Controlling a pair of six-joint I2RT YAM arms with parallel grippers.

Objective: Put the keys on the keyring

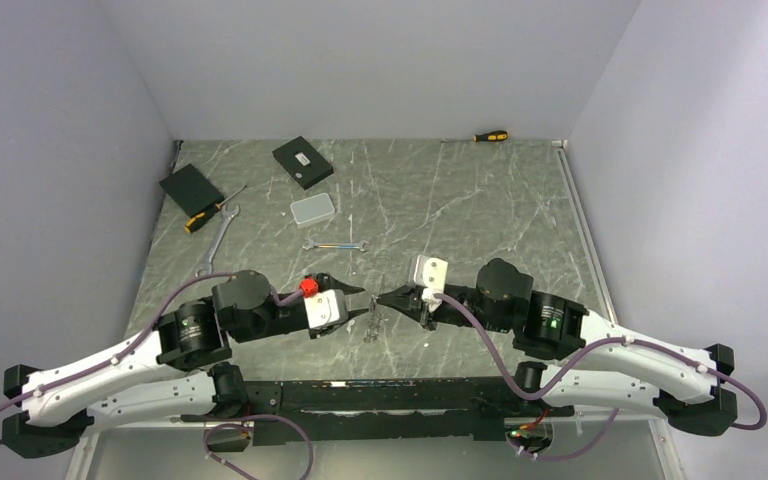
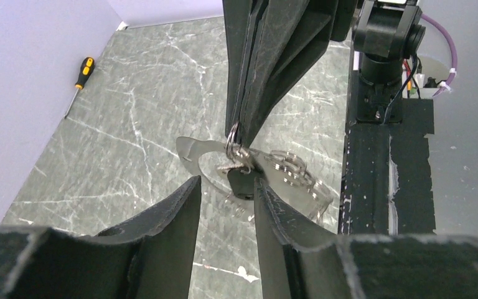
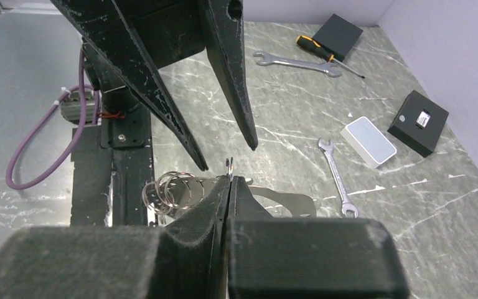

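Now, left gripper (image 2: 226, 182): jaws parted, one finger either side of the key, gripping nothing.
Key (image 2: 244, 184): black head, dangling under the keyring well above the table.
Keyring (image 2: 232, 133): thin loop pinched at its top by the clenched right gripper (image 3: 229, 178); linked rings trail down.
Handling: likely light, stiff, slippery and free to swing; take the flat black head.
Arms: both reach high and inward, tips meeting mid-table.
Beyond: wrench (image 1: 333, 244).
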